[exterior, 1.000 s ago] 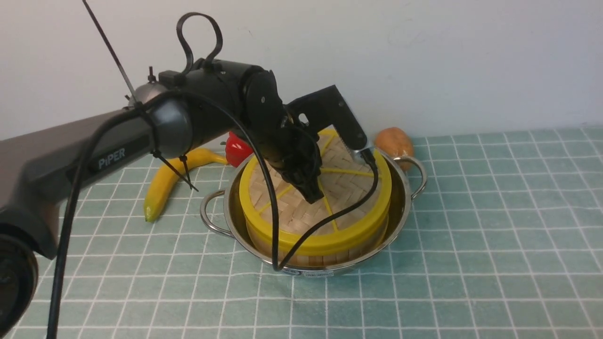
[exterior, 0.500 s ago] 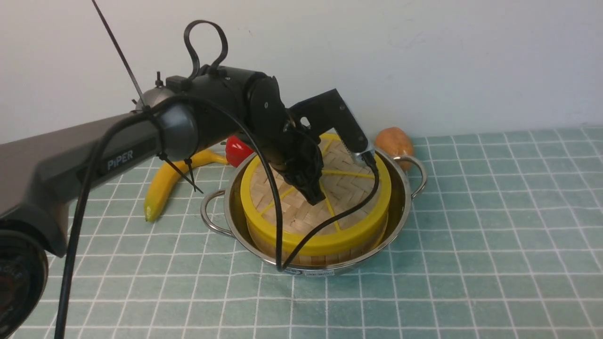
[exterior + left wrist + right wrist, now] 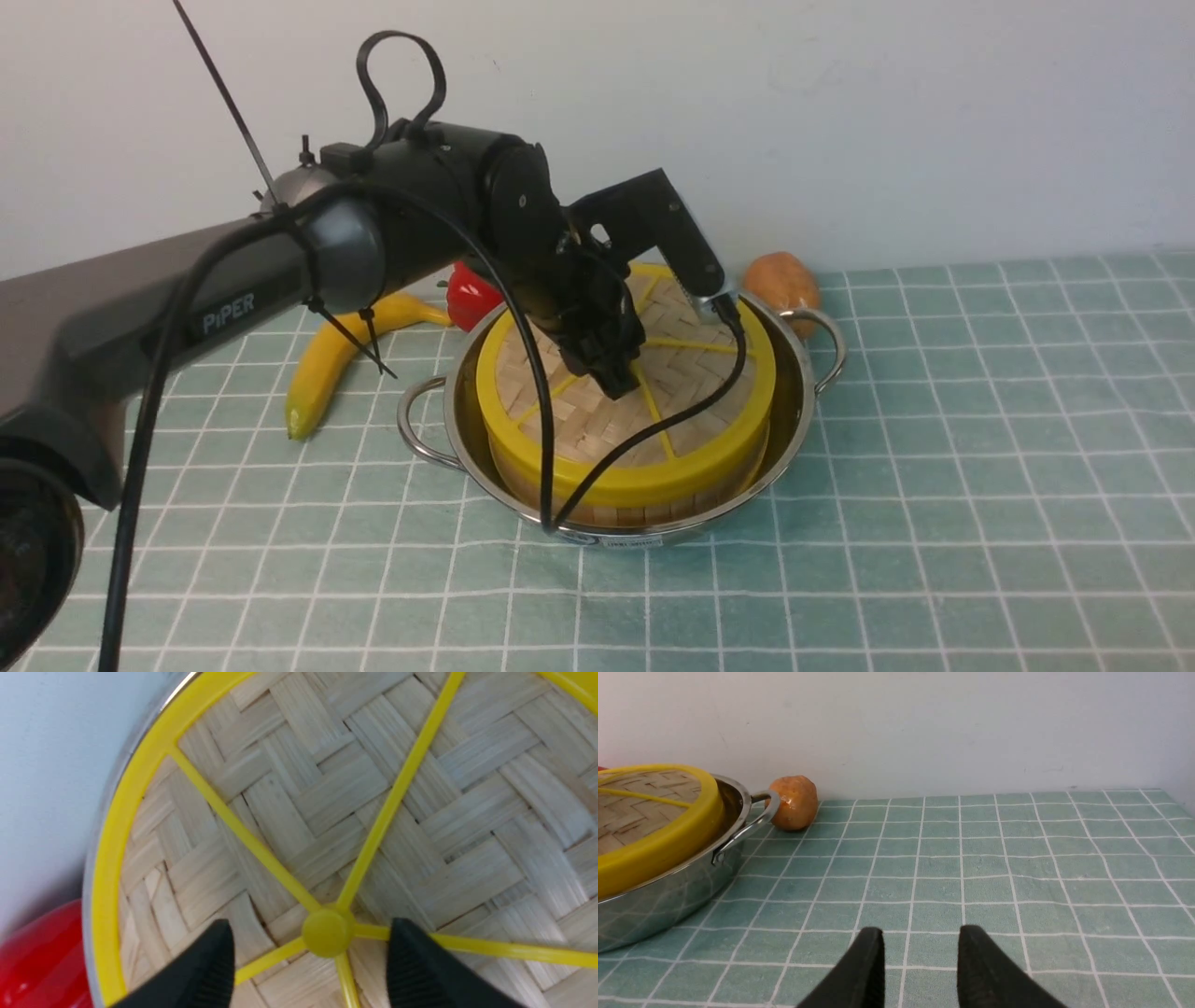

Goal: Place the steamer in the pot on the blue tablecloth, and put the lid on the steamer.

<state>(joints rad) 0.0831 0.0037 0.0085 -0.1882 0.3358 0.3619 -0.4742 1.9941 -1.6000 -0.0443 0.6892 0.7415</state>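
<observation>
Left pincer (image 3: 308,961) now spread open either side of lid (image 3: 597,411) hub, released since before; right pincer (image 3: 920,966) parted, empty.

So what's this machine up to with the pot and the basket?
It is stacking a toy steamer set. The steamer sits inside the pot on the blue tablecloth, and the lid rests on top of it. The left gripper hangs over the lid's centre hub with its jaws apart on either side, gripping nothing. The right gripper is open and empty over the cloth. The job looks about done.
</observation>
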